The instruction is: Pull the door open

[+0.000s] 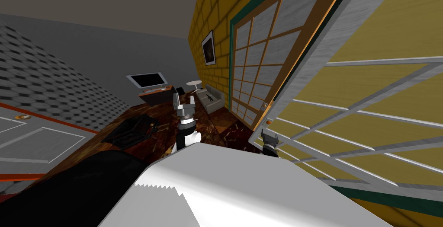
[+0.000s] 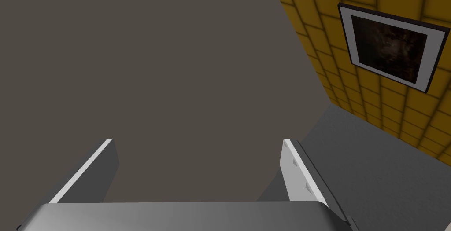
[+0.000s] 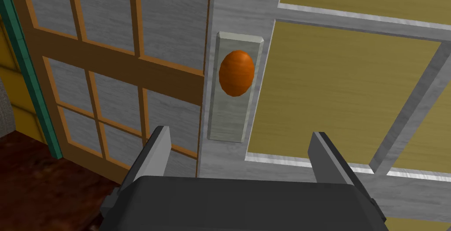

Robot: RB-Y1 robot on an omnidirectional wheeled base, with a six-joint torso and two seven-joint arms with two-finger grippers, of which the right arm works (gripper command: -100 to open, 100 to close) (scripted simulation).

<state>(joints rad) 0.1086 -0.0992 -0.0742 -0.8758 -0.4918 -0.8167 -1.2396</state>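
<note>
Right wrist view: the orange knob (image 3: 236, 73) sits on a pale plate (image 3: 233, 122) at the edge of the door (image 3: 352, 87). It lies straight ahead of the right gripper (image 3: 240, 144), beyond its spread fingers, with its long axis across their closing line. The left gripper (image 2: 198, 141), also spread, is farther from the knob.

A picture (image 1: 208, 48) hung on the yellow brick wall (image 1: 216, 8); a grey sofa (image 1: 212, 99) stood beside it, a monitor (image 1: 148, 80) farther from it.
</note>
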